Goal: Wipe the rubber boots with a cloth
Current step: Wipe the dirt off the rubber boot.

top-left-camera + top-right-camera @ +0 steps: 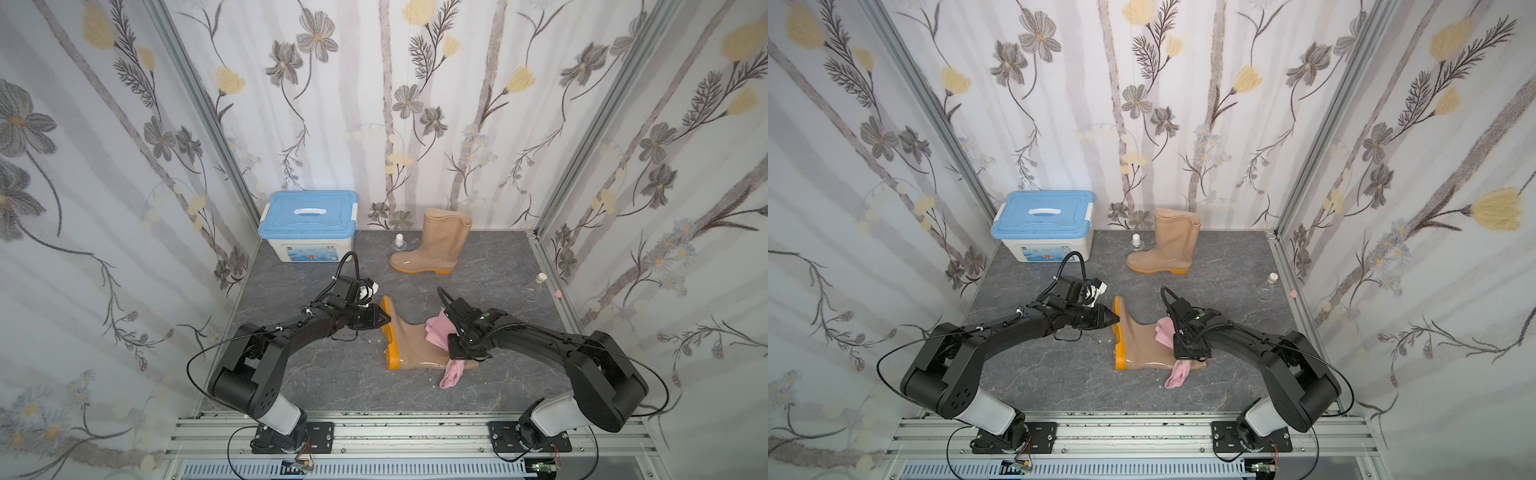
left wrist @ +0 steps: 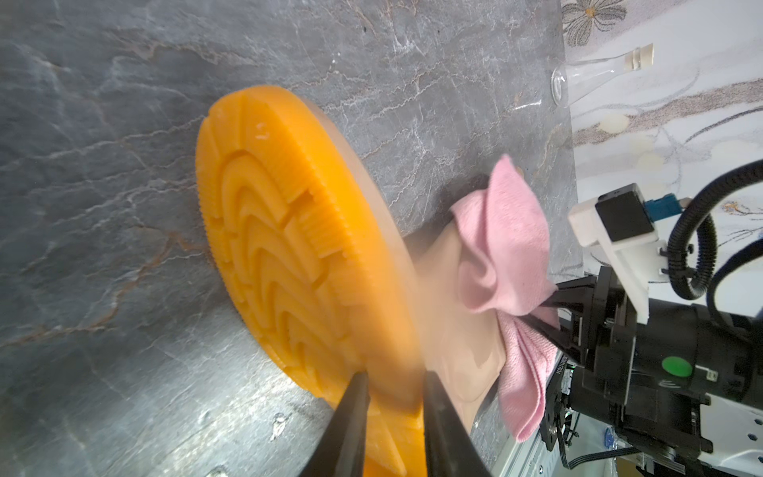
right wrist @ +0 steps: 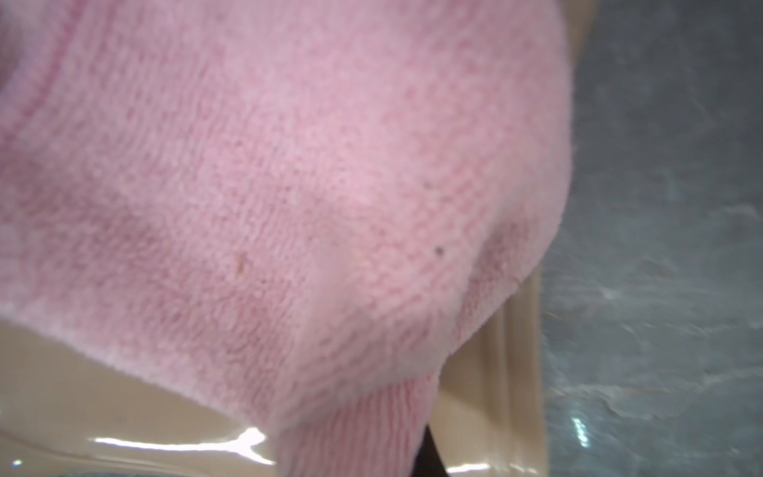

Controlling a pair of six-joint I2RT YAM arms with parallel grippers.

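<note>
One rubber boot lies on its side at mid floor, its orange sole facing left. My left gripper is shut on the edge of that sole. The pink cloth is draped over the shaft. My right gripper is shut on the cloth and presses it onto the shaft. Cloth fills the right wrist view and hides the jaws. The other boot stands upright at the back.
A white box with a blue lid sits at the back left. A small white-capped bottle stands beside the upright boot. A glass flask stands by the right wall. Patterned walls close in three sides.
</note>
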